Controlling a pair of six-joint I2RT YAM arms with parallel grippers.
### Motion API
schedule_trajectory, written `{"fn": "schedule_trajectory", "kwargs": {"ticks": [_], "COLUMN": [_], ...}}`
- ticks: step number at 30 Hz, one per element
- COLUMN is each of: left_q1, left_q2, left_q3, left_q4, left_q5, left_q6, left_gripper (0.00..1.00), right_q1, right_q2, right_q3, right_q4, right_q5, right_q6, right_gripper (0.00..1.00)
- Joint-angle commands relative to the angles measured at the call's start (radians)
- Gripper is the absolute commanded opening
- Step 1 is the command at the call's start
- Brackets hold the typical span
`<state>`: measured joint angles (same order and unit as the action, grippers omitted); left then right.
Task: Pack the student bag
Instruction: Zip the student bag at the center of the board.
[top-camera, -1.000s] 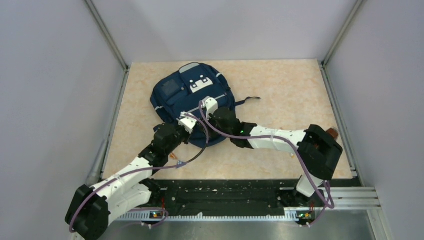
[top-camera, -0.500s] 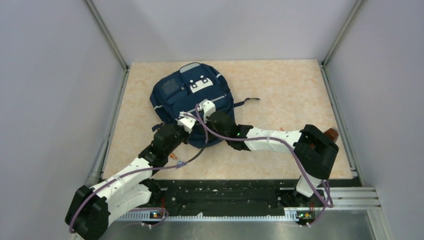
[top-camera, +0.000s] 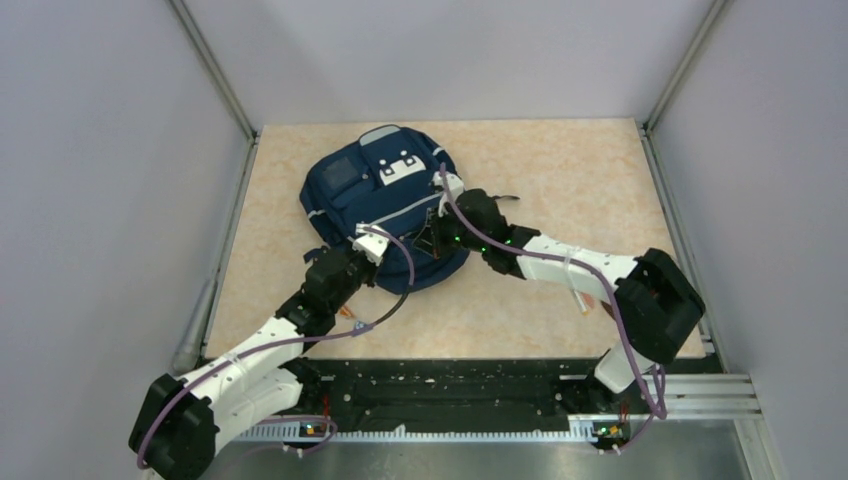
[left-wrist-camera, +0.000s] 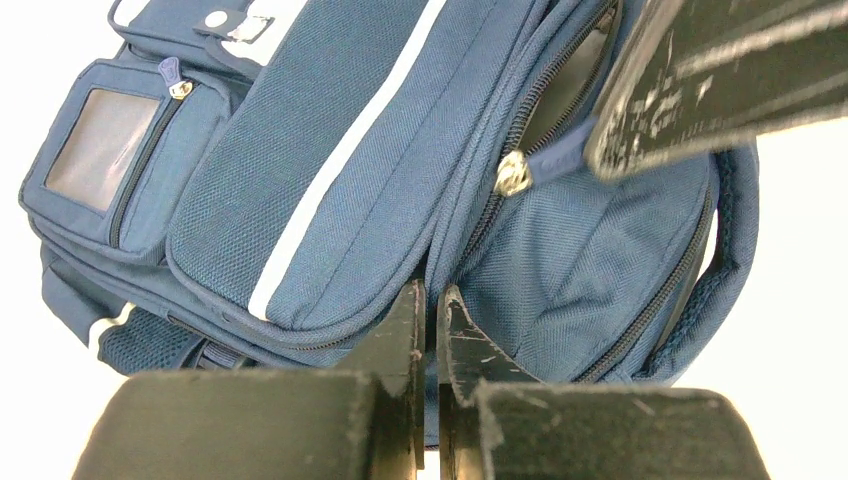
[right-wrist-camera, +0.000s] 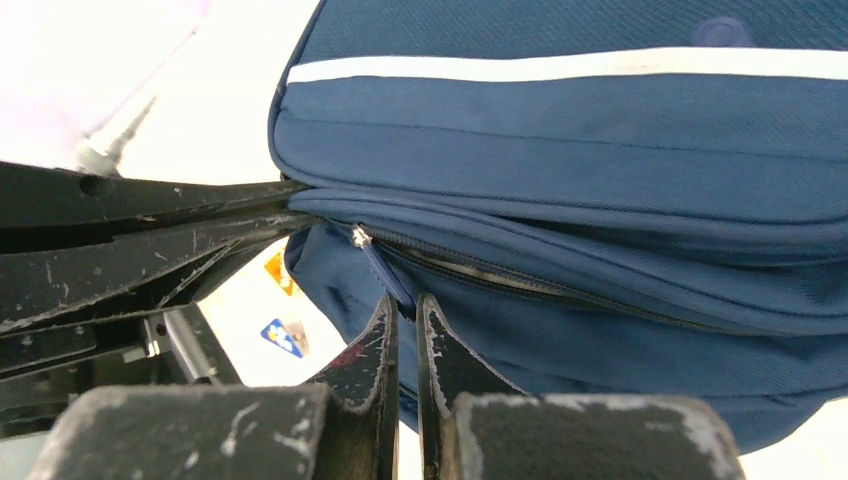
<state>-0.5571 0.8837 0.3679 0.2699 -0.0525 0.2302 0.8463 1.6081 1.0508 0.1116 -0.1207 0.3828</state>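
Fingers of the right gripper are pressing narrowly together on the blue zipper pull of the student bag, at the bag's right side. Left gripper fingers are likewise pinching shut on a fold of fabric at the bag's near edge, just under the striped front pocket. The bag is lying on the table, left of centre and toward the far end.
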Motion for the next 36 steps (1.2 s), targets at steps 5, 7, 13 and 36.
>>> {"fn": "schedule_trajectory", "kwargs": {"ticks": [5,7,13,36], "left_q1": [0.015,0.016,0.014,0.014], "left_q2": [-0.029,-0.031,-0.048,-0.051], "left_q3": [-0.006,-0.001,-0.001,0.022], "left_q4": [0.031,0.017,-0.008,-0.09], "left_q5": [-0.154,-0.177,-0.279,-0.221], "left_q6": [-0.013,-0.013,-0.039,-0.091], "left_gripper": [0.0,0.0,0.0,0.0], "right_q1": [-0.163,-0.186,-0.249,-0.188], "right_q2": [-0.077,-0.084,-0.102,-0.121], "right_q3": [-0.054,-0.066,-0.121,-0.23], "right_q4": [0.031,0.026,0.053,0.332], "right_q5": [-0.092,-0.085,-0.031,-0.232], "right_q6": [0.093,0.1,0.112,-0.246], "right_gripper": [0.0,0.0,0.0,0.48]}}
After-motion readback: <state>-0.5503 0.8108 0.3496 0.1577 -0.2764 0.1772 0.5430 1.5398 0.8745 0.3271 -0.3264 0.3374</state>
